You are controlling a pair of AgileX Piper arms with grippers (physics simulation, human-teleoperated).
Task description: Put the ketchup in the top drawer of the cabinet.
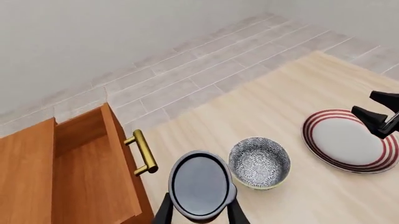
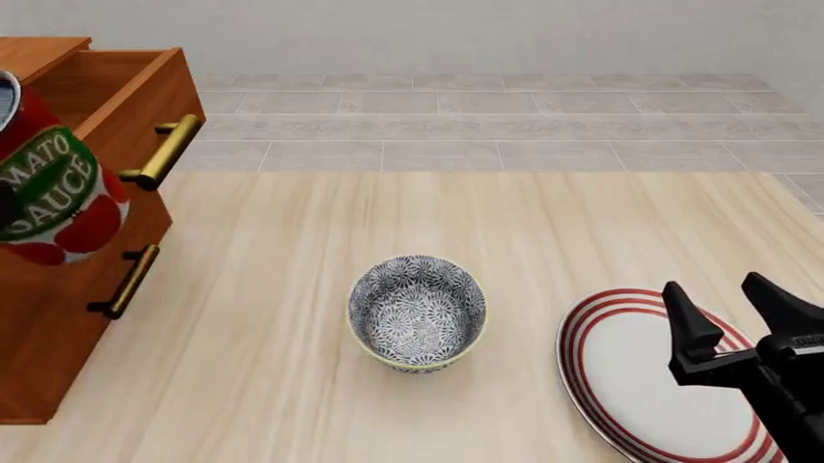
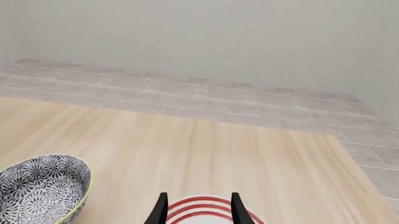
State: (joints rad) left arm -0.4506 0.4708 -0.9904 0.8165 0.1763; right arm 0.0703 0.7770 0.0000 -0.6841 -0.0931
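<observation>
We start with the reddish-brown wooden cabinet at the left of the pale wooden desk. Its top drawer, with a brass bar handle, stands pulled out and open above the closed lower drawer front. To the right lies a white plate with red rings, and between plate and cabinet sits a grey patterned bowl.

The small red ketchup can with the green-and-white label is in the air, just beside the open drawer's front. Our left hand grips it between its fingers, as the left wrist view shows. Our right hand hovers over the plate, fingers spread, holding nothing.

We judge the carry is in hand. Next we should bring the can over the drawer's hollow, lower it inside, then release.
</observation>
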